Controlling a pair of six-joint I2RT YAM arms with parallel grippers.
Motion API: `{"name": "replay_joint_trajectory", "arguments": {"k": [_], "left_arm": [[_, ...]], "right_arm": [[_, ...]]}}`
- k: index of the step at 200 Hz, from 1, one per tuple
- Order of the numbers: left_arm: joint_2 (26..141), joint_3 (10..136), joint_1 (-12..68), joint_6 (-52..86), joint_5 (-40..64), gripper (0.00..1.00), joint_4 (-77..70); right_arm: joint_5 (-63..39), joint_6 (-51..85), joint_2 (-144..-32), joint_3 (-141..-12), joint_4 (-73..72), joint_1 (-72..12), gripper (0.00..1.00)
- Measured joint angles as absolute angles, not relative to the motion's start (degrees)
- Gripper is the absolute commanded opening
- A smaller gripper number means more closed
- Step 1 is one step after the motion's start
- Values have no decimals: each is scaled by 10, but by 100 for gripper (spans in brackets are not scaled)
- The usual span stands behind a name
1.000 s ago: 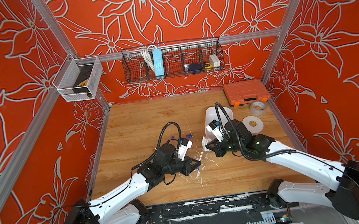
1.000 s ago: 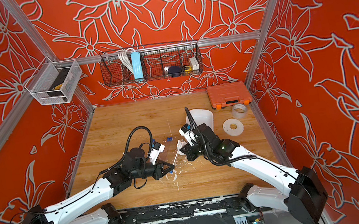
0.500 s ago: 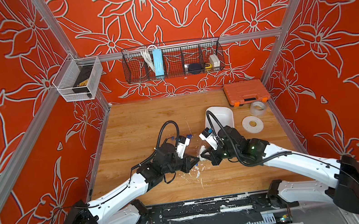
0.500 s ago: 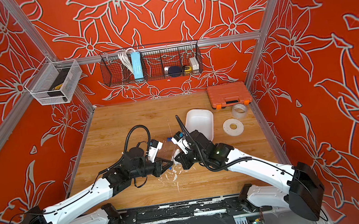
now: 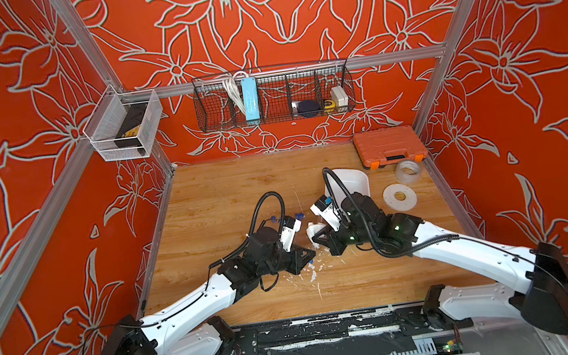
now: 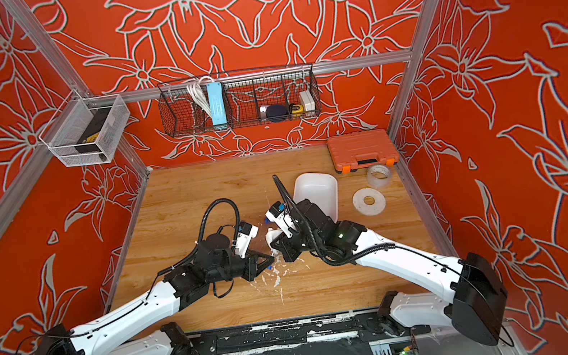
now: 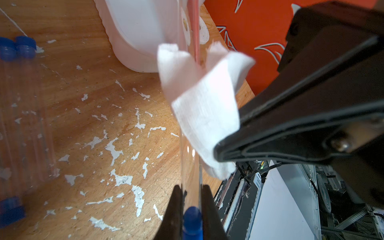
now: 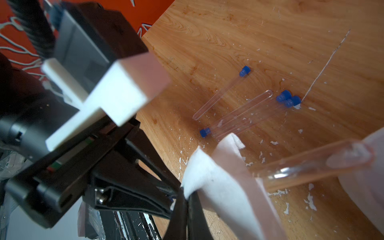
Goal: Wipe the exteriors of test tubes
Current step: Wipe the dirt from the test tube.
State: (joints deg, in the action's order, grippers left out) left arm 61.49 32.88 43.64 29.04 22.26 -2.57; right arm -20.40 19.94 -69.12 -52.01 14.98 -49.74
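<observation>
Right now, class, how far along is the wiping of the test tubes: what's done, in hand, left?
Done: nothing shows any tube as finished. In hand: the left hand grips one tube by its blue-capped end while the right hand holds the tissue against it. Left: four tubes lie on the table, possibly unwiped.

Blue cap (image 7: pixel 192 220) of the held test tube (image 7: pixel 190 182) partly beyond the picture's edge; loose test tubes (image 7: pixel 25 124) blurred.

Orange floral walls (image 5: pixel 290 15), scuffed wooden tabletop (image 5: pixel 225 201).
</observation>
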Motion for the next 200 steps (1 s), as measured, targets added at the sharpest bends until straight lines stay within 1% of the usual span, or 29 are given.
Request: {"name": "replay_joint_trajectory", "arguments": {"k": [62, 131, 200], "left_arm": [[611, 333, 440, 284, 210, 9, -19], [607, 334, 440, 289, 204, 9, -17], [603, 338, 439, 322, 220, 9, -13]], "right_arm": [[-215, 183, -717, -551, 157, -485, 0], [-220, 190, -678, -487, 156, -485, 0], [-214, 185, -673, -484, 154, -485, 0]]}}
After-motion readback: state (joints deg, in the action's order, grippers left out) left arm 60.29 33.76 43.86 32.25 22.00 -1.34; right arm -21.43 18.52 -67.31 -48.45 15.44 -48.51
